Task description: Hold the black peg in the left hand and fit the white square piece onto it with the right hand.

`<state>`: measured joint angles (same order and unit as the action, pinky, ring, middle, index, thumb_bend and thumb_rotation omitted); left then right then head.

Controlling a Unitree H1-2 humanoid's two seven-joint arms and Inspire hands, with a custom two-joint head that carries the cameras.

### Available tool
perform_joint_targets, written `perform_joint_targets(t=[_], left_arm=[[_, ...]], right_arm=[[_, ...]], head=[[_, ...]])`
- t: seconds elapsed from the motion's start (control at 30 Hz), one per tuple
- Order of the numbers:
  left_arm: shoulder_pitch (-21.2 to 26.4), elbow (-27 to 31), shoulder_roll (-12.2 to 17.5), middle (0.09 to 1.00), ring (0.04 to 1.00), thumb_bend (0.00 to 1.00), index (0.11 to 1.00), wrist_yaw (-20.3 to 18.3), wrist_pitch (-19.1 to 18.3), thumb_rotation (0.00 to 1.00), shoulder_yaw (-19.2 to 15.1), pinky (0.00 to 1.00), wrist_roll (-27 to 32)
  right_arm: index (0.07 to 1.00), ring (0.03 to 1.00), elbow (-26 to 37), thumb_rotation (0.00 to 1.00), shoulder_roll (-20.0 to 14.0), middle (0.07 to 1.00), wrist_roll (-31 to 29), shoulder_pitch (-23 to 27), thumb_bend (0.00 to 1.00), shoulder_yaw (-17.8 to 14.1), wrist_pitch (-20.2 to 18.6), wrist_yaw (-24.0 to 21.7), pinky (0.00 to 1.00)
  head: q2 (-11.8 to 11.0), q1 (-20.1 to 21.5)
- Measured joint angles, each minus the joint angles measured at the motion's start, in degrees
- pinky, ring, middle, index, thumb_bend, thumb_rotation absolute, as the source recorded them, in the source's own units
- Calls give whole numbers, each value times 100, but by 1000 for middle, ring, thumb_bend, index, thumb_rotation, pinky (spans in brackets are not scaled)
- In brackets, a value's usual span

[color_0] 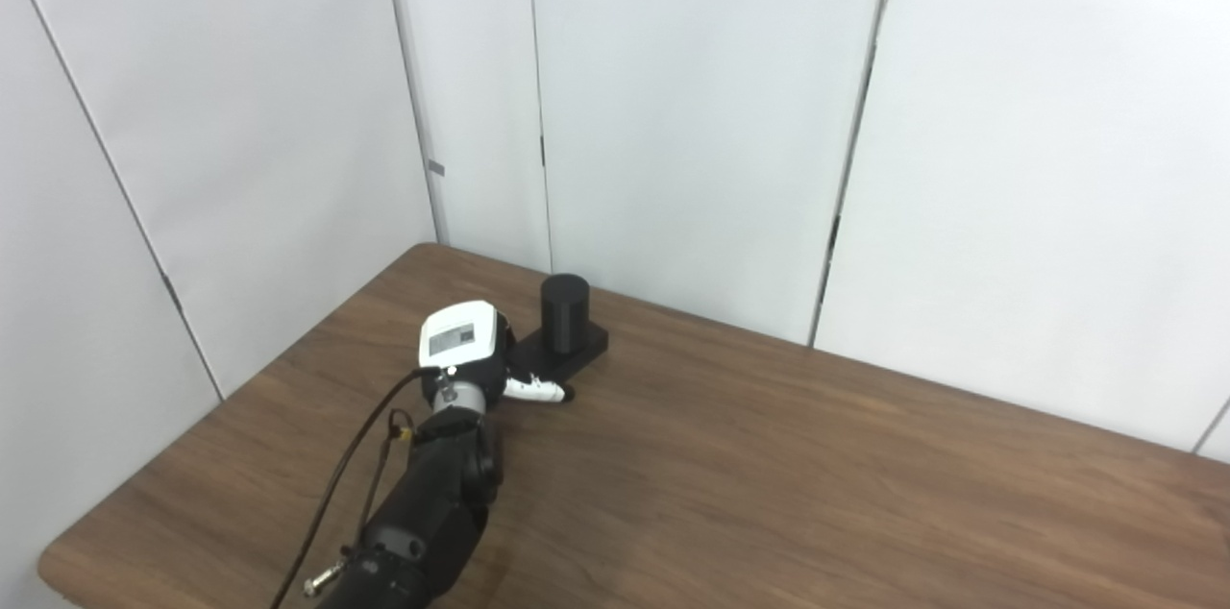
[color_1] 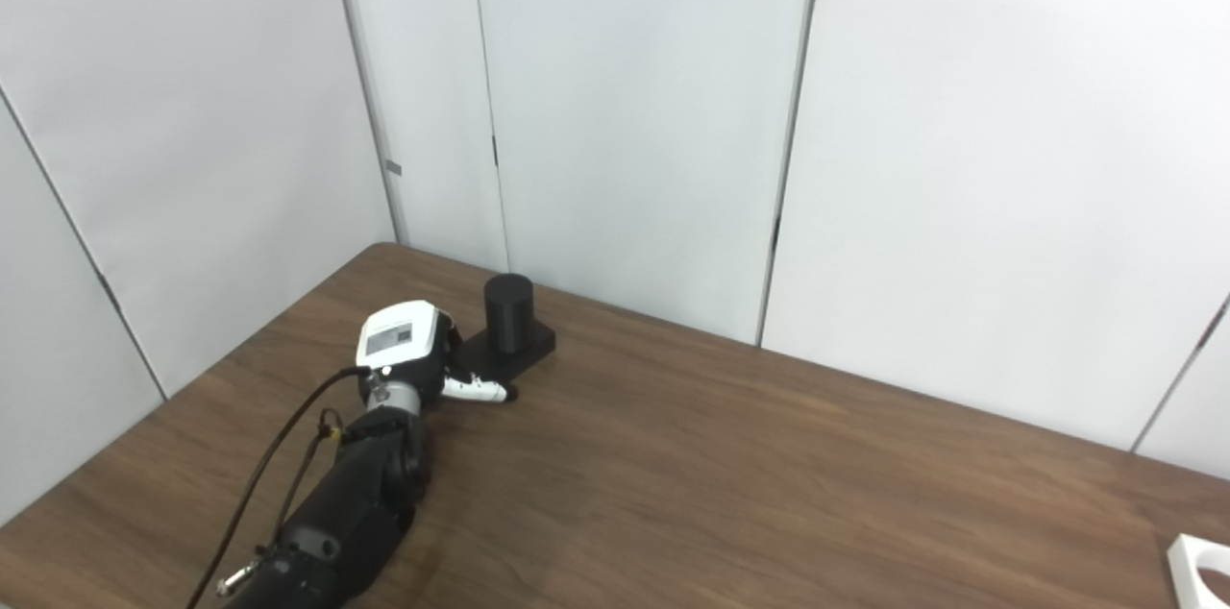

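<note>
The black peg [color_0: 564,309] is a short upright cylinder on a flat black base [color_0: 577,354], near the table's far left corner. My left hand [color_0: 468,347] rests against the left end of that base, its white back facing the camera. The thumb [color_0: 536,389] lies along the base's front edge. Its fingers are hidden behind the hand, so a grip on the base cannot be confirmed. In the right eye view, a corner of the white square piece [color_1: 1201,567] with a round hole shows at the bottom right edge. My right hand is out of view.
The brown wooden table [color_0: 769,475] runs up to white wall panels [color_0: 692,109] just behind the peg. Its left edge and rounded near-left corner [color_0: 58,561] lie close to my left arm [color_0: 423,503], which trails a black cable.
</note>
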<state>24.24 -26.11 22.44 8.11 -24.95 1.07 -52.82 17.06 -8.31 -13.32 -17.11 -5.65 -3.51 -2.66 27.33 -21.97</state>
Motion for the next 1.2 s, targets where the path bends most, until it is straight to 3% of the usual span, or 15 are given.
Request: perform_joint_targets(t=[0.2,0.33,0.5,0.7,0.87,1.2], left_arm=[[-48,99,89,759,845,515,485,55,-8,52,185,809,248],[-299,530,92,757,838,513,485,-21,-6,52,247,781,489],[-620,1100,117,745,826,510,486,-191,27,54,337,749,685],[-1104,2324,121,776,836,503,488,-379,85,61,337,717,901],[-1605,3506,62,778,833,501,489,-669,165,60,569,706,899],[-2417,4720,-306,788,842,501,490,-926,513,58,1005,716,639]], right_arm=[[887,911,0,993,2,905,9,1,767,1,-1,2,771],[881,907,2,999,2,904,41,6,765,10,-1,2,754],[953,969,-11,1000,1,958,23,2,773,35,59,-43,883],[959,982,61,1000,0,958,14,-11,656,77,-57,-96,935],[945,969,240,1000,3,948,44,-39,633,140,-269,-54,931],[929,945,362,1000,25,923,149,-39,517,196,-323,39,893]], head=[[26,44],[97,184],[193,369],[343,562],[475,773],[852,1301]])
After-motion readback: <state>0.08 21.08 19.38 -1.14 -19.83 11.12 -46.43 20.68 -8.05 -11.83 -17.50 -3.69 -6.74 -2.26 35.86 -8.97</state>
